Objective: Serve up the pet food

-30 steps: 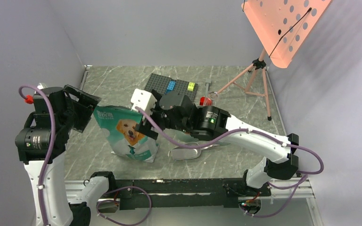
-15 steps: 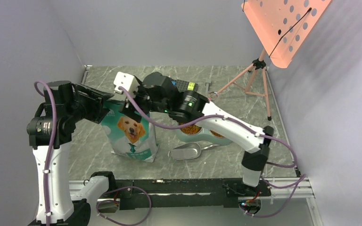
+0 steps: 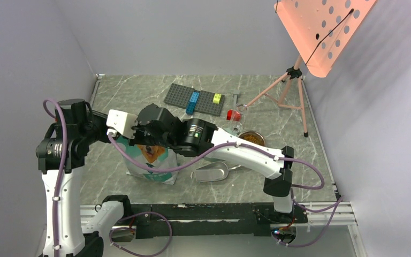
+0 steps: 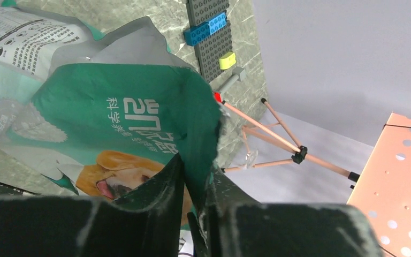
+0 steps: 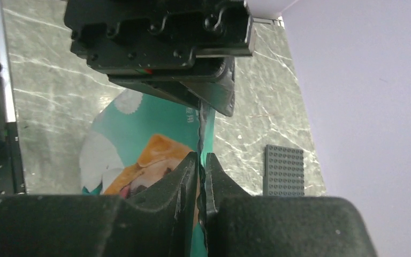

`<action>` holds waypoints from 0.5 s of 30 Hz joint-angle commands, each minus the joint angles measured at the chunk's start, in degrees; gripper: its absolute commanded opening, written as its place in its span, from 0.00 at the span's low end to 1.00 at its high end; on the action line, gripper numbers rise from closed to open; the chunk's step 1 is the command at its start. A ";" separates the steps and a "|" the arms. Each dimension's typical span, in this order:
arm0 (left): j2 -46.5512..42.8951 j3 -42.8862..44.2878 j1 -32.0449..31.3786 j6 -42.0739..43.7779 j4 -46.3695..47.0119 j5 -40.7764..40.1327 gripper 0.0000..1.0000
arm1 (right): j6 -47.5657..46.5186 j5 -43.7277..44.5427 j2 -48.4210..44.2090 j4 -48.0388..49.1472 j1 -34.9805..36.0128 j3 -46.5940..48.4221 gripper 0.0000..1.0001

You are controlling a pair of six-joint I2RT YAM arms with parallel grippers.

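The teal-and-white pouch (image 3: pixel 154 160) with the golden retriever stands upright on the table. My left gripper (image 4: pixel 197 167) is shut on the pouch's (image 4: pixel 112 118) torn top edge. The right gripper (image 5: pixel 200 165) is shut on the same jagged edge of the pouch (image 5: pixel 155 134), facing the left gripper (image 5: pixel 192 93) from a short way along it. From above, the left gripper (image 3: pixel 106 133) and right gripper (image 3: pixel 134 140) meet over the pouch top, which the right arm hides. Orange-brown pet food (image 3: pixel 250 138) shows in a steel bowl at the right.
A shiny metal scoop (image 3: pixel 211 172) lies right of the pouch. A grey brick plate (image 3: pixel 195 99) with blue and yellow bricks lies behind, with a red object (image 3: pixel 233 114) beside it. A pink tripod stand (image 3: pixel 294 75) holding a perforated board (image 3: pixel 321 27) stands at the back right.
Both arms closed in on the pouch top, the right gripper sweeping left. Both grippers went from open to shut on the pouch's top edge.
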 commanded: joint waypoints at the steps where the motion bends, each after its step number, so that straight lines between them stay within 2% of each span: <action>1: 1.17 4.90 0.93 1.93 3.73 -2.88 0.20 | -2.63 5.31 -1.55 1.62 0.19 -0.77 0.14; 3: 1.82 5.97 1.08 2.37 3.59 -2.99 0.14 | -3.07 7.79 -1.21 2.08 0.23 -0.71 0.00; 5: 1.68 5.09 1.12 1.61 4.44 -2.25 0.00 | -3.92 10.20 -1.44 2.02 0.28 -1.04 0.00; 8: 0.33 0.52 1.10 -3.21 6.92 1.87 0.00 | -4.43 10.78 -5.28 0.90 -0.19 -2.74 0.00; 10: 0.37 -1.32 1.08 -7.01 7.80 6.96 0.00 | -4.58 10.81 -6.32 -2.29 -1.26 -0.23 0.00; 12: 1.25 -0.25 -0.85 -9.58 7.44 9.21 0.00 | -4.59 10.20 -8.49 -2.55 -2.62 0.05 0.00; 15: 2.05 3.69 -3.51 -12.54 7.59 7.68 0.00 | -4.03 9.31 -9.79 -4.16 -3.34 1.29 0.00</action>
